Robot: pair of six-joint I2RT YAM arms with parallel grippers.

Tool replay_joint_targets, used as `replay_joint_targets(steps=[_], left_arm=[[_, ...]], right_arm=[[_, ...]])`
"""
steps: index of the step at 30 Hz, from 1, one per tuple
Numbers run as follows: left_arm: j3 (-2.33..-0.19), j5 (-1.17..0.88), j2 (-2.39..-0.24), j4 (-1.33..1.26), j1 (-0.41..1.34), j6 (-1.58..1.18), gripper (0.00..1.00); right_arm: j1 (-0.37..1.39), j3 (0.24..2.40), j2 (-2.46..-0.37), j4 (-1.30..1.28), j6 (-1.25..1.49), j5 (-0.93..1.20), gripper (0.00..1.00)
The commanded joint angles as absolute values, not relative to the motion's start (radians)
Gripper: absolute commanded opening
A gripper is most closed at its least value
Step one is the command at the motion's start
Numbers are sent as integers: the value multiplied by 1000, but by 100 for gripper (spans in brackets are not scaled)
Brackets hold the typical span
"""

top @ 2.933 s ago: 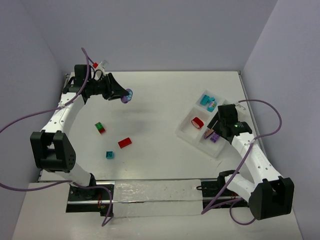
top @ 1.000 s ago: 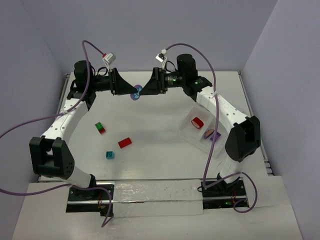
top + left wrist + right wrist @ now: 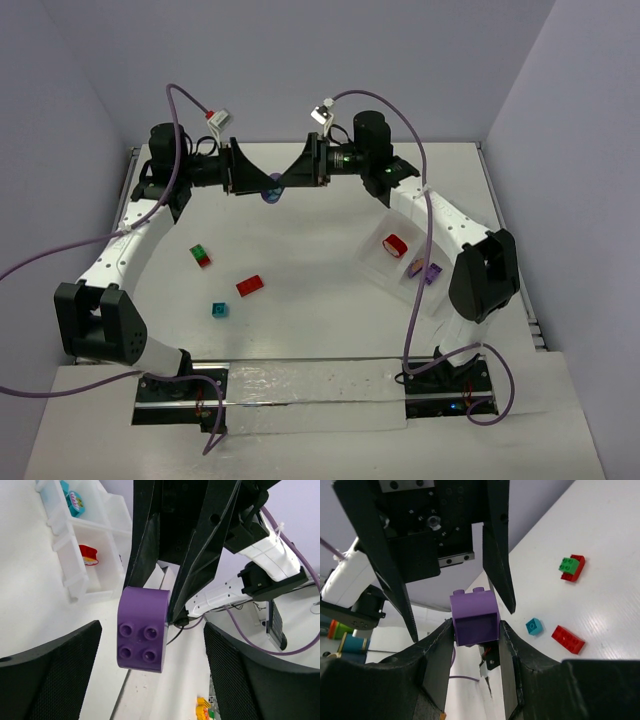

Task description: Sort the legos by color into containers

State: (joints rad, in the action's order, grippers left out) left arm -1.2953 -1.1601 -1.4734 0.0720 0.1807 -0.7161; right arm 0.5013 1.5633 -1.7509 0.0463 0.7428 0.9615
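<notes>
Right gripper (image 3: 475,632) clamps purple brick (image 3: 474,617) between its pads, studs pointing toward the left gripper. Left gripper (image 3: 461,605) faces it head-on, fingers spread either side of the brick. On the table (image 3: 600,530) below: green-on-red pair (image 3: 571,567), teal brick (image 3: 533,626), red brick (image 3: 568,639), all apart.

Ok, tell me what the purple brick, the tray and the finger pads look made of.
Purple brick: hard moulded plastic, smooth satin sheen on its studs. Tray: thin plastic, milky and semi-clear walls. Finger pads: black, fine dotted texture, possibly rubber or textured plastic.
</notes>
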Motion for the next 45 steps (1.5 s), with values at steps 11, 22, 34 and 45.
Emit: replay_joint_targets(steps=[11, 22, 34, 45], left_arm=[[-1371, -1054, -1439, 254, 122, -577, 96], [-1377, -590, -1427, 481, 49, -514, 96], [-1319, -466, -1417, 498, 34, -518, 95], [-1335, -471, -1457, 543, 34, -489, 95]], right_arm=[[449, 1500, -1578, -294, 496, 689, 0], [227, 1256, -1315, -553, 422, 104, 0], [45, 972, -996, -676, 404, -223, 0], [15, 842, -986, -650, 487, -169, 10]])
